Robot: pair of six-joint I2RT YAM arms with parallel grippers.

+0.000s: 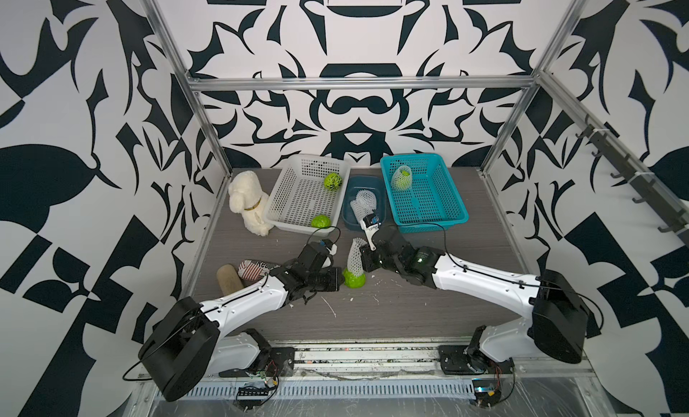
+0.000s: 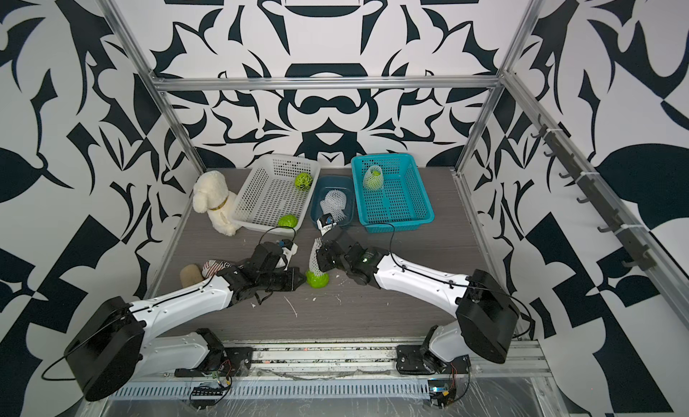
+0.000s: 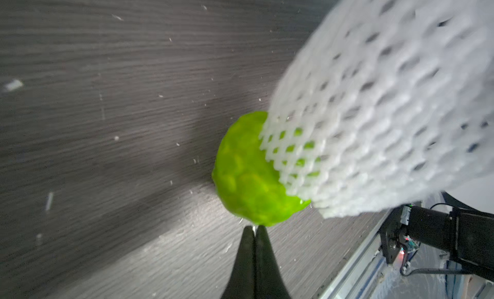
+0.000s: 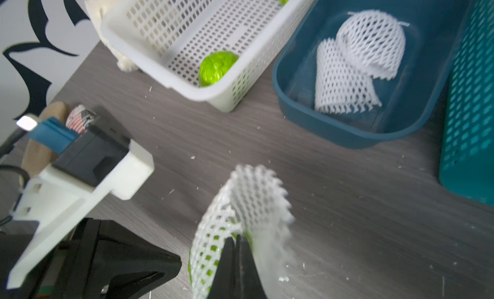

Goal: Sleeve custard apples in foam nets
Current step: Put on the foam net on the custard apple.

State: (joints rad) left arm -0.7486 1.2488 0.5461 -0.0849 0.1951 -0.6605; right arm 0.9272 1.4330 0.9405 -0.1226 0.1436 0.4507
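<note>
Net (image 3: 374, 110) edge partway over apple (image 3: 246, 177)

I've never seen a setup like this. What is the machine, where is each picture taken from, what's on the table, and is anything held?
Two robot arms stand at the near edge of a table. The two wide pictures look down from overhead; the two close-ups come from cameras on the wrists. The right arm's fingers are shut on a white foam net part-way over a green fruit on the table. The left arm's fingers are shut, tips at that fruit. Behind: a white basket with two bare fruits, a blue tub with spare nets, a teal basket with one netted fruit, and a plush dog.
</note>
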